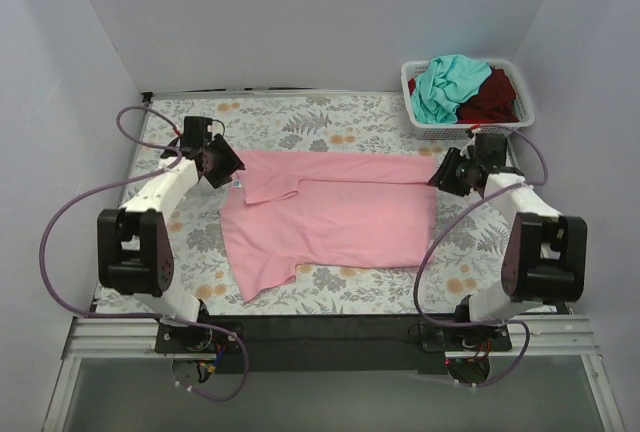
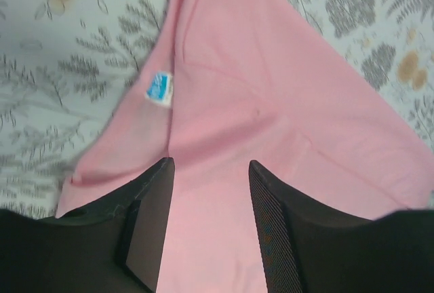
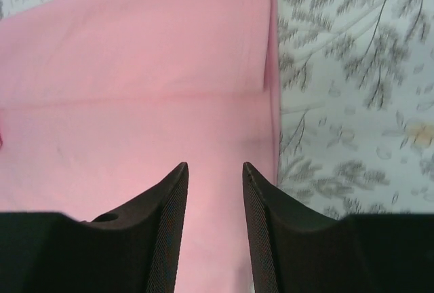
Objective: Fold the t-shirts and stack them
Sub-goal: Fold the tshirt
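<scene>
Parted and empty, left fingers (image 1: 225, 165) at 9 o'clock and right fingers (image 1: 446, 172) at 3 flank the pink tee (image 1: 330, 220), likely for folding.

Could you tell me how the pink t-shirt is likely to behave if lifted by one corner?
The pink t-shirt would probably drape limply: it lies flat with soft creases and a folded-over layer. It looks thin, so likely light. Pushed, it would probably bunch up on the patterned tablecloth rather than slide whole.
</scene>
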Available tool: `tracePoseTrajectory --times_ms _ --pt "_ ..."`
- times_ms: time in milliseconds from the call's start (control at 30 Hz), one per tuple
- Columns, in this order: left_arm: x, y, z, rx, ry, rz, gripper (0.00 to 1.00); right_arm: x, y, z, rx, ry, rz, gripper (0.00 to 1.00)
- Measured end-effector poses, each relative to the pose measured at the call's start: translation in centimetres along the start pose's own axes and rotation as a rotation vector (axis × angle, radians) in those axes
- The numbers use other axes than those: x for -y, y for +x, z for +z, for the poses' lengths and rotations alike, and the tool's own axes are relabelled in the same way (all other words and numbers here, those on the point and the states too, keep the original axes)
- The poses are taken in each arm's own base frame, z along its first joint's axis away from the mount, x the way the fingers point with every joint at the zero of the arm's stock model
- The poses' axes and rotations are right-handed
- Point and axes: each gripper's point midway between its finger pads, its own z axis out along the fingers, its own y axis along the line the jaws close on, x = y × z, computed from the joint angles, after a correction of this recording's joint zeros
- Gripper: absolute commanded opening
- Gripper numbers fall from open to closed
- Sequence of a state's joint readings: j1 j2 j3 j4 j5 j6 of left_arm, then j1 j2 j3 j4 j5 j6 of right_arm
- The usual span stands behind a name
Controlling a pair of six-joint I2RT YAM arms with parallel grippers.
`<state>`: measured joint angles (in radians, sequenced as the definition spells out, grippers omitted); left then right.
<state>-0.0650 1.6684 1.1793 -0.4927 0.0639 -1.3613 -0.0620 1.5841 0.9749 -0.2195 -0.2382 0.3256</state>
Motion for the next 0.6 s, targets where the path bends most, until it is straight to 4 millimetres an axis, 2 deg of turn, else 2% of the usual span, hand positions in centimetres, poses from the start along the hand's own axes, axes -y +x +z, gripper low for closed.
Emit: tracePoseTrajectory --times_ms 67,133,200,300,433,600 --pt "0.3 1.3 -2.5 0.015 0.029 0.031 0.47 -0.4 1.9 -1.7 0.004 -0.018 0.011 0.44" --pt "-0.1 3.5 -4.3 0.008 0.047 0.068 0.48 -0.3 4.0 -3.0 -0.011 -0.019 0.030 0.47" --pt "-1.0 5.9 -5.4 -0.015 0.051 0.098 0.48 0.2 6.0 -4.0 -0.032 0.006 0.053 0.48" --pt "-3.3 9.0 -6.4 -0.052 0.030 0.120 0.49 1.1 8.1 -5.3 -0.039 0.053 0.084 0.49" --pt "-5.8 10.5 -7.0 -0.034 -0.001 0.128 0.49 2.0 10.2 -6.6 -0.042 0.096 0.121 0.48" --pt "-6.6 10.1 -7.1 0.029 -0.004 0.142 0.50 3.2 13.5 -7.3 -0.098 0.147 0.180 0.48"
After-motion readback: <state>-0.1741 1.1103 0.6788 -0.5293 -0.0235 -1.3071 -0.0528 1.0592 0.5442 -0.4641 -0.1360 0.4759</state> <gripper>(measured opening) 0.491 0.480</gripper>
